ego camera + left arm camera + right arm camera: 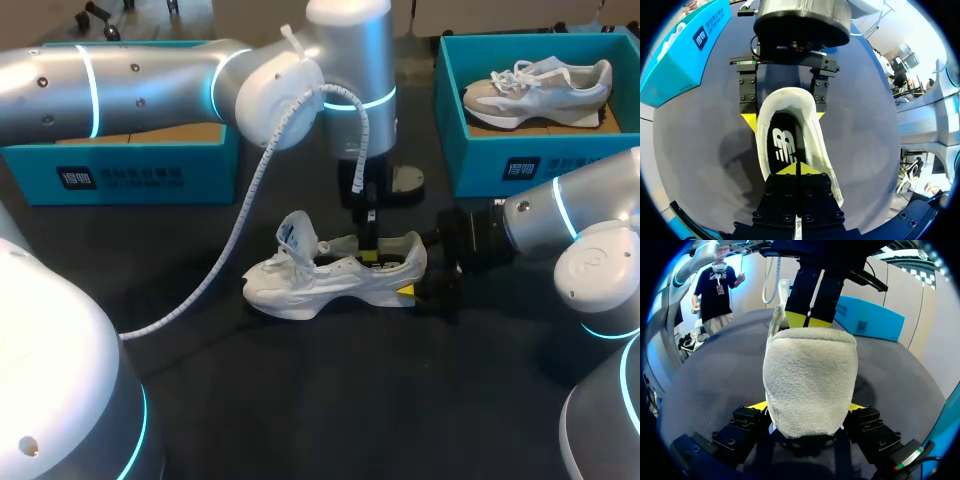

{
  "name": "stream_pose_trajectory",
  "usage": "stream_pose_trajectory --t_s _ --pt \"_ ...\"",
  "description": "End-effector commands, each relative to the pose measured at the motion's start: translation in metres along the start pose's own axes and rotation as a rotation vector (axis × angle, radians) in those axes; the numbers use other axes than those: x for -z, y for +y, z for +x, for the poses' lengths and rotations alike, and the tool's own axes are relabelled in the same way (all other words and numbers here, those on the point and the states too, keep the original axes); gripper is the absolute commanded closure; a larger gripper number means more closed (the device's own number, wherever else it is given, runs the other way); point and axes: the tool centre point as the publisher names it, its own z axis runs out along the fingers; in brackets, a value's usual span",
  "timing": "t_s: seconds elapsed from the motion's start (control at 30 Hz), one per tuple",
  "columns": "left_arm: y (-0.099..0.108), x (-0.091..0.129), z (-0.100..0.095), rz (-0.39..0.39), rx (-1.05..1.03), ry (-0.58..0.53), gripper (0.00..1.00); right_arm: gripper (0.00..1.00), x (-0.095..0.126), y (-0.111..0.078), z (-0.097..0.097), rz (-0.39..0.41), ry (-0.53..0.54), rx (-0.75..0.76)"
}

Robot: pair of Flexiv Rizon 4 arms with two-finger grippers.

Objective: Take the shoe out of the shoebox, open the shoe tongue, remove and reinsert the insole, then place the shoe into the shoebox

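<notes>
A white shoe stands upright on the dark table, toe to the left, its tongue pulled up. My right gripper comes in low from the right and is shut on the heel, one yellow tip on each side. From above, my left gripper points straight down into the shoe's opening. In the left wrist view its yellow tips are shut together and are held above the black insole, which lies flat inside the shoe. Nothing shows between those tips.
A teal shoebox stands at the back left, partly behind my left arm. A second teal shoebox at the back right holds a grey and white shoe. The table in front of the shoe is bare.
</notes>
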Motion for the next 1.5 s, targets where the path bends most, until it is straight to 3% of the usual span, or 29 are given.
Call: stream_pose_trajectory --t_s 0.03,0.33,0.73,0.8,0.9,0.97,1.0,1.13,1.5 --pt "0.009 -0.003 0.005 0.016 -0.007 -0.003 1.0 1.0 -0.006 0.0 -0.001 0.005 -0.003 0.0" --pt "0.02 -0.009 0.015 0.015 -0.009 0.025 1.0 1.0 -0.006 0.0 -0.001 0.005 -0.003 0.0" --pt "0.008 -0.026 0.027 0.025 -0.035 0.039 1.0 1.0 -0.006 0.0 -0.001 0.005 -0.003 0.0" --pt "0.005 -0.028 0.026 0.025 -0.037 0.037 0.89 1.0 -0.006 0.0 -0.001 0.005 -0.003 0.0" --pt "0.003 -0.03 0.023 0.024 -0.032 0.03 0.84 1.0 -0.006 0.0 -0.001 0.005 -0.003 0.0" --pt "0.003 -0.031 0.02 0.024 -0.03 0.02 0.71 1.0 -0.006 0.0 -0.001 0.005 -0.003 0.0" --pt "0.004 -0.032 0.019 0.026 -0.027 0.015 0.73 1.0 -0.006 0.0 -0.001 0.005 -0.003 0.0" --pt "0.005 -0.033 0.014 0.02 -0.021 -0.004 0.62 1.0 -0.006 0.0 -0.001 0.005 -0.003 0.0" --pt "0.011 -0.047 0.002 0.017 -0.03 -0.056 0.58 1.0 -0.006 0.0 -0.001 0.005 -0.003 0.0"
